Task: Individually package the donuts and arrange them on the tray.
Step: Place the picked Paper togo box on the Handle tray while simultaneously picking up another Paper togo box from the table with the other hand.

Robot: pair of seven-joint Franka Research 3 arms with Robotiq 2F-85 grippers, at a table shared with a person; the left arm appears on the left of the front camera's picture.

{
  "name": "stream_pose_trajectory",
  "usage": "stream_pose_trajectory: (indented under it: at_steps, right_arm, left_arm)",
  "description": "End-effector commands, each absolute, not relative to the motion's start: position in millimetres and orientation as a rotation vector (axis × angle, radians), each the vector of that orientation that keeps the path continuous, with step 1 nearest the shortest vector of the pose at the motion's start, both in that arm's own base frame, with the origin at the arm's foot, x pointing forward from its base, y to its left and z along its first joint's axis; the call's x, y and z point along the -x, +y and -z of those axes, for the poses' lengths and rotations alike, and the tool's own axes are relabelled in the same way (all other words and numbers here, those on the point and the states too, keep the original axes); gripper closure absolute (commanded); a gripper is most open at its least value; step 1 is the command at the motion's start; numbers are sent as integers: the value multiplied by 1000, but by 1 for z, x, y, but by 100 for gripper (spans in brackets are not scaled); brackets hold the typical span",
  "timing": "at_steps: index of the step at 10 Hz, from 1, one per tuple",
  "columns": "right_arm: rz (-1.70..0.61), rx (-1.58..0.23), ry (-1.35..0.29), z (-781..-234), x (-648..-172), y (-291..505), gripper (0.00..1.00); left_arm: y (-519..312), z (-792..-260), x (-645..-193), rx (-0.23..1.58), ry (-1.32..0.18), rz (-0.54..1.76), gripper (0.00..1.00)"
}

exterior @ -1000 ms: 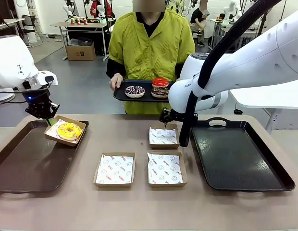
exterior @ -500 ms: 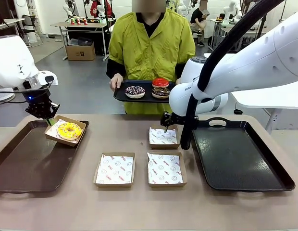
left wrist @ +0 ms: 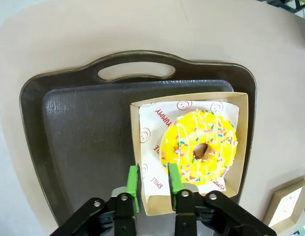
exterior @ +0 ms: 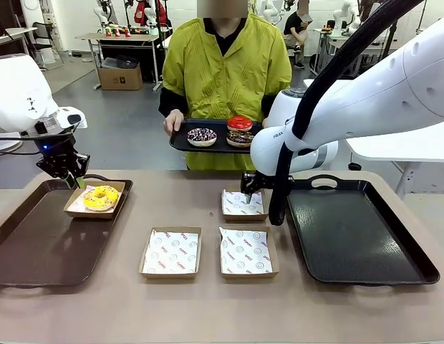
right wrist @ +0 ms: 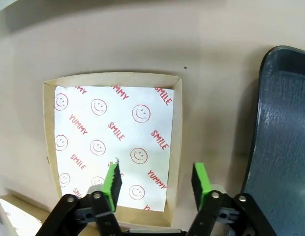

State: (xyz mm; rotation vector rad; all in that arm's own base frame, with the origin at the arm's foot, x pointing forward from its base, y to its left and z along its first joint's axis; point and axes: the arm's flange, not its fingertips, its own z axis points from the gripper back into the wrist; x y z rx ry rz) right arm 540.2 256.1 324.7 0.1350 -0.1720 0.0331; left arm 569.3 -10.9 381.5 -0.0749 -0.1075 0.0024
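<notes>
The yellow-iced donut (left wrist: 182, 147) sat in its box (left wrist: 243, 142) at the far right corner of the left tray (exterior: 36, 251). The left gripper (left wrist: 153, 177) straddled the box wall, pads narrowly parted, gripping nothing. The right gripper (right wrist: 156, 179) straddled the right wall of the far empty box (right wrist: 178, 147), pads wide. Three donuts (exterior: 201, 135) sat on the person's tray (exterior: 180, 140). The step was judged to be box pickup; the next move called for closing squarely on that thin wall.
</notes>
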Motion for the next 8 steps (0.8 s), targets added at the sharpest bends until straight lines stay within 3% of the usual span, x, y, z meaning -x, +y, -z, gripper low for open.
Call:
stream_pose_trajectory:
  at_steps: [1, 2, 3, 5, 8]
  right_arm:
    - [-34, -151, -157, -324, -541, 256, 63]
    - [-35, -152, -156, -324, -541, 256, 100]
    - [-29, -151, -158, -324, -541, 255, 100]
    - [-28, -157, -160, -324, -541, 256, 100]
    - [-22, -163, -166, -324, -540, 256, 100]
  left_arm:
    - [-10, -385, -573, 111, -109, 2, 0]
    - [-11, -385, -572, 109, -107, 4, 0]
    - [-11, -385, -572, 110, -107, 5, 14]
    - [-10, -387, -570, 112, -108, 8, 0]
    - [-10, -388, -569, 120, -106, 7, 0]
